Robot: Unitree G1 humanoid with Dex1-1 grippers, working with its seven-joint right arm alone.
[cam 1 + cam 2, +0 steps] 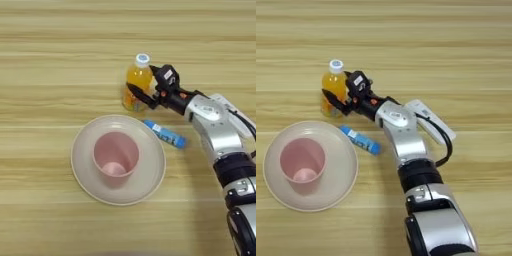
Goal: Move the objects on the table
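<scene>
The orange-juice bottle with a white cap stands upright on the table. My right gripper reaches in from the right, one black finger behind the bottle's shoulder and the other across its lower front, shut on it. A small blue stick with a white label lies slanted just in front of the bottle, under my wrist. A slim white part mounted on my wrist sits on the far side of my silver forearm, partly hidden by it.
A beige plate sits at the near left of the bottle with a pink cup standing upright in its middle. The blue stick's left end almost touches the plate's rim. A black cable loops along my forearm.
</scene>
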